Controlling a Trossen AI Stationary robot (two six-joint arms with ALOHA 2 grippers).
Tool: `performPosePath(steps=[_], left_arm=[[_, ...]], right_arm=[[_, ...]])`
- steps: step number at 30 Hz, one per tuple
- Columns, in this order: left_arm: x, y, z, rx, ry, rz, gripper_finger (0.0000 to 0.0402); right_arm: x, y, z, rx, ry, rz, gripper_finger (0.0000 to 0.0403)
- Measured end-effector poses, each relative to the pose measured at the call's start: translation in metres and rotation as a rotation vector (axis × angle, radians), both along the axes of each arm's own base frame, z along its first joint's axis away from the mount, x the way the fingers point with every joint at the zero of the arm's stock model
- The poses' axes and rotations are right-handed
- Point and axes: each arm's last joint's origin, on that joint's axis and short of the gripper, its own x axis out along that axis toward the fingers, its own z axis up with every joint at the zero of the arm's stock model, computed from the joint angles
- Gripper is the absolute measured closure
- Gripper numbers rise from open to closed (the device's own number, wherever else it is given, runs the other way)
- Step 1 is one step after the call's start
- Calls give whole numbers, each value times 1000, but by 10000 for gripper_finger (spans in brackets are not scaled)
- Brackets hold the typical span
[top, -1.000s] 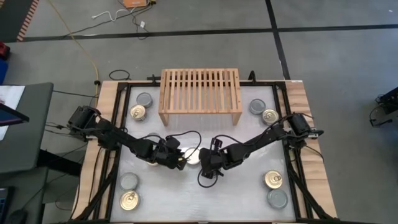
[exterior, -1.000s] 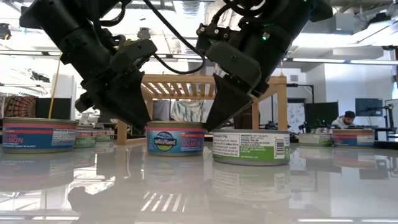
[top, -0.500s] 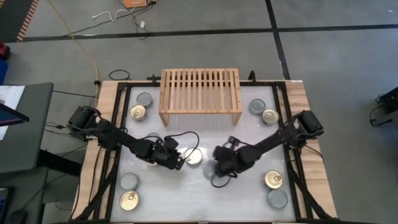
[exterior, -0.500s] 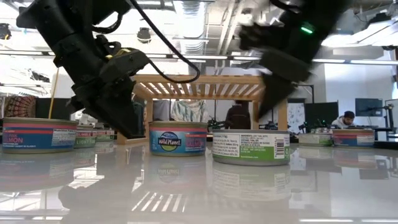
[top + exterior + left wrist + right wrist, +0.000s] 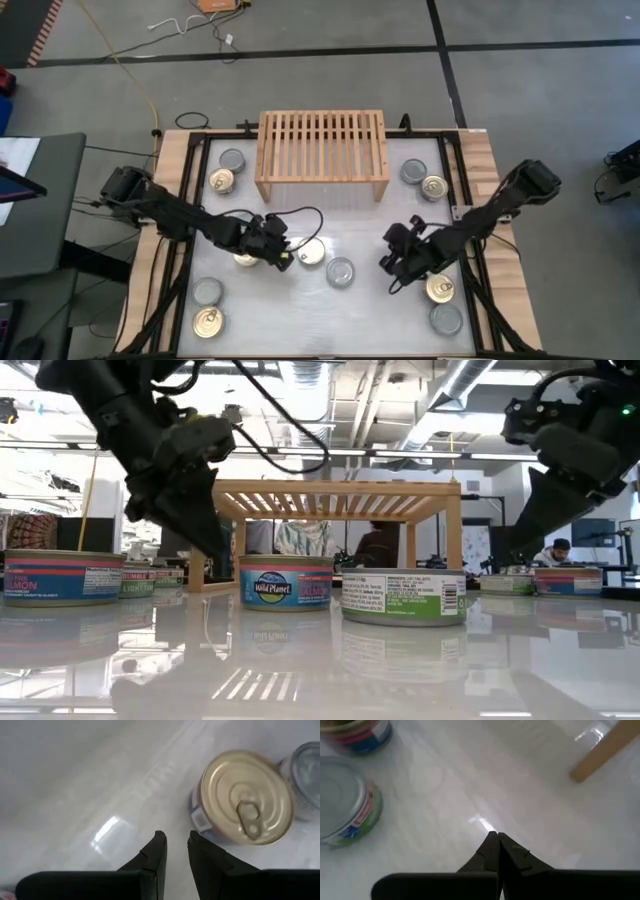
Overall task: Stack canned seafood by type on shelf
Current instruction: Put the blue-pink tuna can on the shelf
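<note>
The shelf [image 5: 322,150], a light-wood rack with a slatted top, is seen at the far middle of the white table [image 5: 370,225], its long axis running across the table from left to right; its slats are laid front to back. Nothing is seen on its top.

All tins are seen lying flat, lids upward. Near the table's middle a gold-topped tin [image 5: 311,254] and a silver-topped tin [image 5: 340,271] are found just beside each other; in the low view the former is shown with a blue label [image 5: 285,581] and the latter with a green and white label [image 5: 403,596]. In the left wrist view the gold tin's pull ring [image 5: 248,815] is seen on its lid. Pairs of one gold and one silver tin are placed at the four corners: far left [image 5: 231,160], far right [image 5: 414,171], near left [image 5: 208,322], near right [image 5: 440,289].

The left gripper [image 5: 287,259] is held low over the table just beside the gold-topped tin, its fingers parted by a narrow gap with nothing between them. The right gripper [image 5: 390,266] is found to the right of the middle tins, apart from them, its fingers pressed together and empty.
</note>
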Motion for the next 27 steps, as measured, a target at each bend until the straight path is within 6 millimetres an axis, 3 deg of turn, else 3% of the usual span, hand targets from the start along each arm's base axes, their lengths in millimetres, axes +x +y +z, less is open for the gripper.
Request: performPosePath(steps=[6, 13, 22, 27], left_arm=[[-1, 13, 13, 38, -24, -18, 331], [-1, 16, 11, 133, 34, -112, 332], [-1, 15, 10, 91, 46, -157, 332], [-1, 17, 10, 42, 31, -93, 332]], right_arm=[[-3, -19, 0, -38, -56, 33, 381], [9, -36, 3, -72, -35, 140, 381], [14, -40, 2, -58, 12, 239, 381], [15, -40, 2, -66, 11, 252, 381]])
